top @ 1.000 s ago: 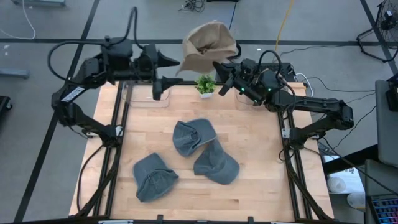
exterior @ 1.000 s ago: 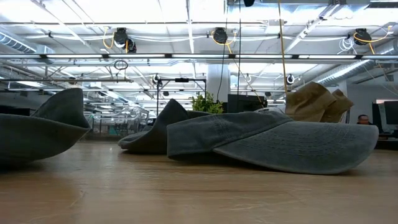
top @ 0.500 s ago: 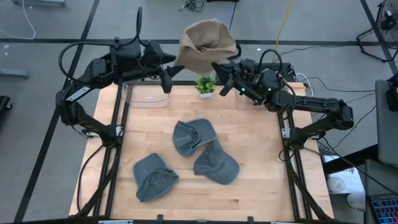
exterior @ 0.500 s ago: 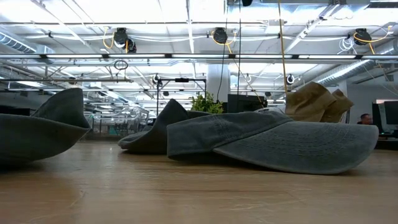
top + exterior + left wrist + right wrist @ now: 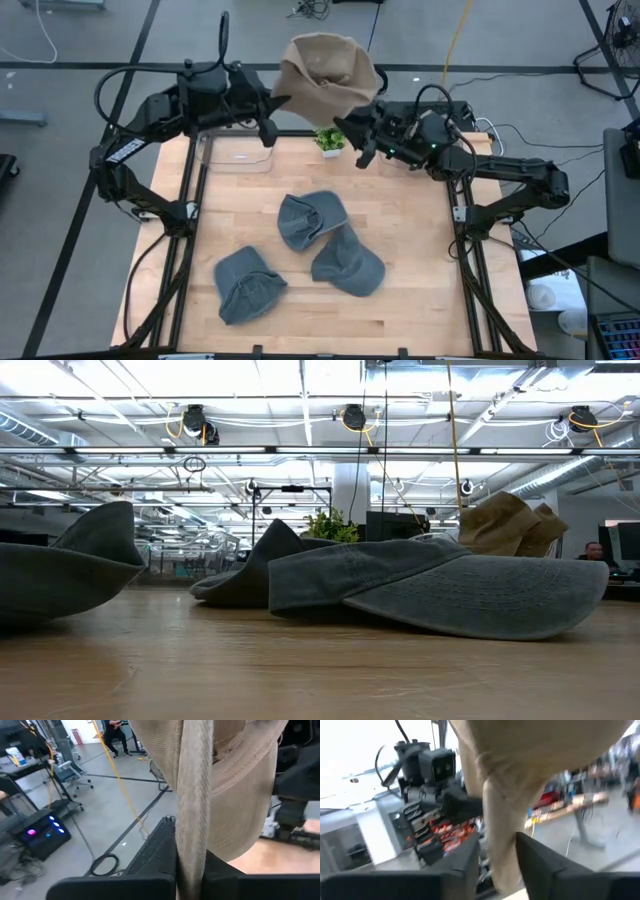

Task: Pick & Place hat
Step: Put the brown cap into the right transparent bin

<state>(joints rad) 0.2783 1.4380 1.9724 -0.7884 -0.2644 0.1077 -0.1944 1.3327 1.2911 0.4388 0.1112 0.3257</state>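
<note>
A tan hat (image 5: 325, 70) hangs in the air over the table's far edge, between my two grippers; it also shows as a tan shape (image 5: 510, 525) behind the grey hats in the low view. My left gripper (image 5: 275, 108) is shut on the hat (image 5: 225, 795) from its left side. My right gripper (image 5: 358, 135) is at the hat's right. Its fingers stand apart, on either side of a hanging fold of the hat (image 5: 500, 845). My left gripper pinches a narrow edge of the tan hat's brim (image 5: 190, 855) between its two fingers. It comes in nearly level from the table's left. The hat is lifted clear of the table and rises past the fingers. My right gripper has the fold between its open fingers; whether they touch it I cannot tell.
Three grey hats (image 5: 310, 218) (image 5: 348, 262) (image 5: 247, 285) lie on the wooden table (image 5: 420, 230). A small green plant (image 5: 330, 137) stands at the far edge under the tan hat. A clear tray (image 5: 235, 155) sits at the far left. A person (image 5: 115, 730) is in the room beyond.
My left gripper has moved toward the tan hat and shut on its brim. The hat has shifted a little toward the table's left. My right gripper has turned, and its fingers now point more toward the table.
</note>
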